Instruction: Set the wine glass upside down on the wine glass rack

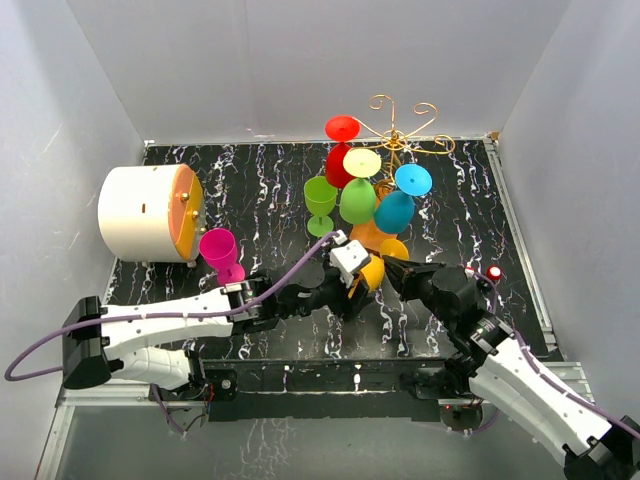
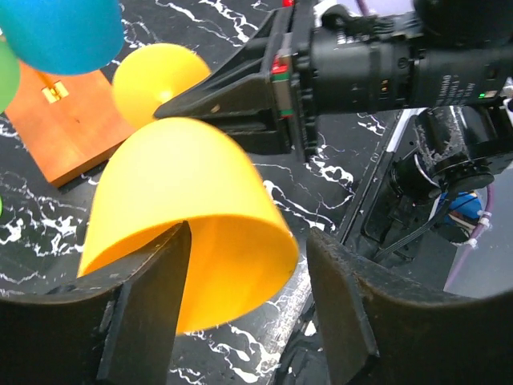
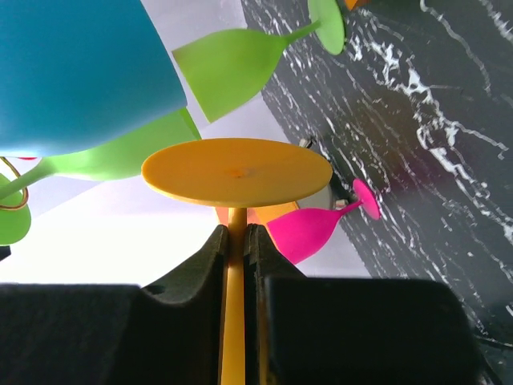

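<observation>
Right wrist | R hand (image 3: pixel 236 241) clamps wine glass (image 3: pixel 236 171) stem, bowl hidden | L hand (image 2: pixel 248 241) agape, contact unclear

- The yellow wine glass (image 3: pixel 237 172): bowl hidden behind the right pincer (image 3: pixel 237 237).
- The wine glass rack (image 1: pixel 397 137): base mostly hidden by hanging glasses (image 1: pixel 357 200) in the top view.

six wine glasses: one red glass (image 1: pixel 338 165), one blue glass (image 1: pixel 394 212), one yellow glass (image 2: pixel 192 200), one pink glass (image 1: pixel 218 247) at left, and two green at centre, an upright green glass (image 1: pixel 320 195) and an inverted green glass (image 1: pixel 357 200). one wire rack (image 2: pixel 68 128). one white drum (image 1: pixel 135 212), upper left. two grippers: left gripper (image 2: pixel 248 241), right gripper (image 3: pixel 236 237).
</observation>
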